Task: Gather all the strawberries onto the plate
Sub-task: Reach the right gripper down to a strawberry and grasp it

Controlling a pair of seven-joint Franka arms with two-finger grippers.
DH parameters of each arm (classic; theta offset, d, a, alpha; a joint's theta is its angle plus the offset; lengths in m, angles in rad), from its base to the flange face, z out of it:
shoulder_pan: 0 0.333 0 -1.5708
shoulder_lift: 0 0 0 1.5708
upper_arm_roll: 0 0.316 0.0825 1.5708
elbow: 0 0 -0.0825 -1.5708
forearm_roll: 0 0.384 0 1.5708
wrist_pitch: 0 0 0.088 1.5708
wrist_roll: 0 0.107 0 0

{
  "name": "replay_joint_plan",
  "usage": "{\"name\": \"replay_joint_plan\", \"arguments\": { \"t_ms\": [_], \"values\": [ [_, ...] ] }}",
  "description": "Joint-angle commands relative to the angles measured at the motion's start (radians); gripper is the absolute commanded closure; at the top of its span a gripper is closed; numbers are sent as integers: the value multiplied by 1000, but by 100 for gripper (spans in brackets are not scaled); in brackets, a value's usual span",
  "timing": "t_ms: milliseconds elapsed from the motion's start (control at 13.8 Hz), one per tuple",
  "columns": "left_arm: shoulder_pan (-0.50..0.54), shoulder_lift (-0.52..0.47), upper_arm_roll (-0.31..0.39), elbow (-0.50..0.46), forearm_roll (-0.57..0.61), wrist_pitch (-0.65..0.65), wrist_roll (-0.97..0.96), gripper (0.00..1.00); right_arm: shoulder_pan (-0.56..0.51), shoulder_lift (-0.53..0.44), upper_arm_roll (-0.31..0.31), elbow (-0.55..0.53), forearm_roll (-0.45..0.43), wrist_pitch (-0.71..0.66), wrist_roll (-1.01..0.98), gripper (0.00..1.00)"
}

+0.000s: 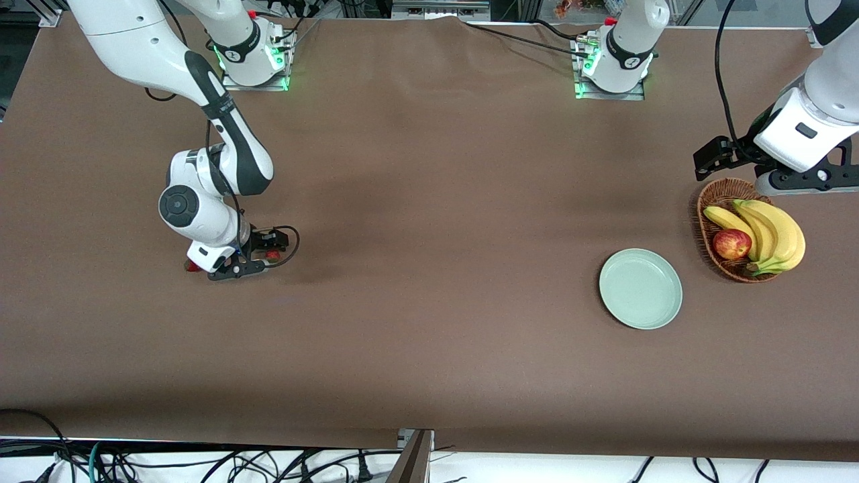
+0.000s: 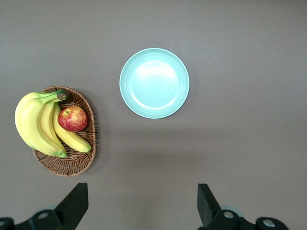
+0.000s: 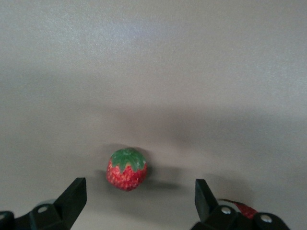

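Here the right gripper (image 1: pixel 236 265), fingers spread, sits low over one strawberry (image 3: pixel 126 169) at the right arm's end, well apart from the plate (image 1: pixel 641 289): light, soft, bruisable, so pinch gently across its middle; left gripper (image 1: pixel 768 171) waits open above the basket (image 1: pixel 711 201)

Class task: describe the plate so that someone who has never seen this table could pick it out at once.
Start at the wicker basket of bananas and an apple under the waiting left gripper. The plate lies beside it, slightly nearer the front camera: round, pale mint green, with nothing on it.
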Motion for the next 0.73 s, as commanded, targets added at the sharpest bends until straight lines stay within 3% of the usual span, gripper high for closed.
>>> {"name": "replay_joint_plan", "arguments": {
  "t_ms": [0,436,508,654],
  "values": [
    [-4,13,5,28,-23,-13,-3,0,6,-12,0,-29,19,36,39,0],
    [-6,13,5,28,-23,-15,-1,0,26,-5,0,-29,21,42,93,2],
    [-6,13,5,28,-23,-15,-1,0,26,-2,-1,-28,21,42,93,12],
    [-6,13,5,28,-23,-15,0,0,26,-2,-1,-26,21,43,93,43]
  ]
}}
